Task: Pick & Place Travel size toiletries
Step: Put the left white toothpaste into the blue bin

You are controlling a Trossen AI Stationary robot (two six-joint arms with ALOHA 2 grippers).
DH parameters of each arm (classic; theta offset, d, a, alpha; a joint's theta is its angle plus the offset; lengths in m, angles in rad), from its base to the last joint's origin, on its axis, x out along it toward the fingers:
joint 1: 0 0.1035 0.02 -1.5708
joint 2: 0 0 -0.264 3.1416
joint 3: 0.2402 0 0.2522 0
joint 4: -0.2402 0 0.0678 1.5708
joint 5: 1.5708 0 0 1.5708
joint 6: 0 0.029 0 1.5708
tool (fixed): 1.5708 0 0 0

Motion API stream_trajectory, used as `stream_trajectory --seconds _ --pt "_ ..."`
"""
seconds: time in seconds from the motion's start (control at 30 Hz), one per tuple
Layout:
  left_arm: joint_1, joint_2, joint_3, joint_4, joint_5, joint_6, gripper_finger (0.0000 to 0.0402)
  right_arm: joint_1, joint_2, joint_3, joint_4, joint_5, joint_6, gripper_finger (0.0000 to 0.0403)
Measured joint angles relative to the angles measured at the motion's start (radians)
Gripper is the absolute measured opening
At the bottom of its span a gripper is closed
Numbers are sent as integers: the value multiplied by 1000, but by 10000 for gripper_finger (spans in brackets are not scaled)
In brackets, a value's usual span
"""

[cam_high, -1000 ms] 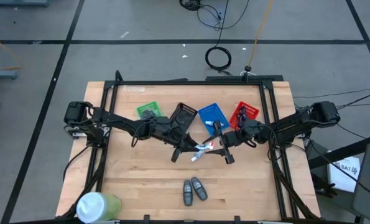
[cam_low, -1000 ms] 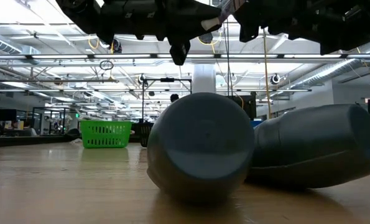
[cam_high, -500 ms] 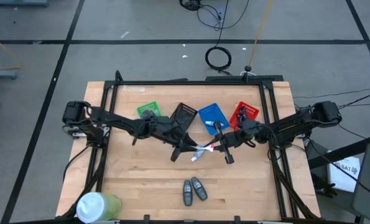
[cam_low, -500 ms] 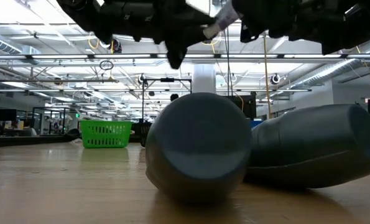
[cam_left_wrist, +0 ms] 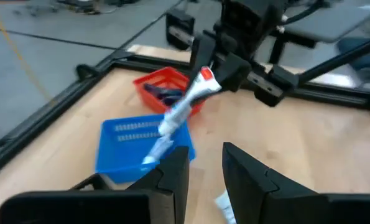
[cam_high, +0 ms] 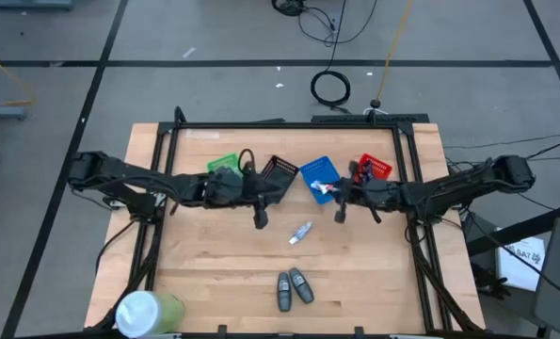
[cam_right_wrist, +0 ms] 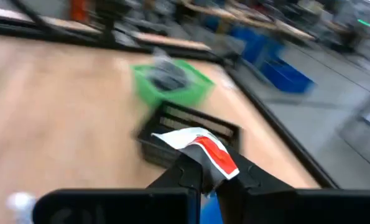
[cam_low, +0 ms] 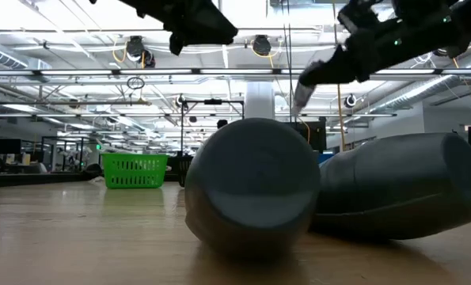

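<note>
My right gripper (cam_high: 340, 196) is shut on a small white tube (cam_left_wrist: 175, 115) with a red mark, above the blue basket (cam_high: 319, 172). In the low view the tube (cam_low: 298, 96) hangs below that gripper (cam_low: 324, 70). My left gripper (cam_high: 259, 217) is open and empty near the black basket (cam_high: 278, 174); its fingers frame the left wrist view (cam_left_wrist: 203, 169). A second white tube (cam_high: 301, 232) lies flat on the table. Two grey oval bottles (cam_high: 290, 287) lie on their sides side by side near the near edge, and fill the low view (cam_low: 255, 182). My right gripper pinches the tube's flat, red-marked end (cam_right_wrist: 203, 148) between its two fingers. The tube is lifted clear and slants down from the fingers, with its lower end (cam_left_wrist: 150, 159) above the blue basket (cam_left_wrist: 132, 146).
Green basket (cam_high: 225, 167) with dark items, black, blue and red basket (cam_high: 369, 171) stand in a row along the far half of the table. A large white-and-green cylinder (cam_high: 148, 311) lies at the near left corner. Bare wood lies between the baskets and the bottles.
Both grippers met at a tube mid-table. The left gripper has since drawn back toward the table's left and far side, empty. The right gripper has carried one tube toward the far edge, over the blue basket. The other tube stays on the table.
</note>
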Motion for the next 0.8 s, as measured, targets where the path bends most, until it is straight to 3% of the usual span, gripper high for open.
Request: stream_trajectory --seconds 0.33,0.6,0.8 --pt "-7 56 -3 -28 -23 -39 94 -126 30 2 -181 22 142 17" --pt "-7 80 -1 -17 -23 -79 95 -186 93 -19 -135 -30 170 21" --pt "-7 80 -1 -15 -20 -131 95 -191 96 -19 -136 -30 206 56"
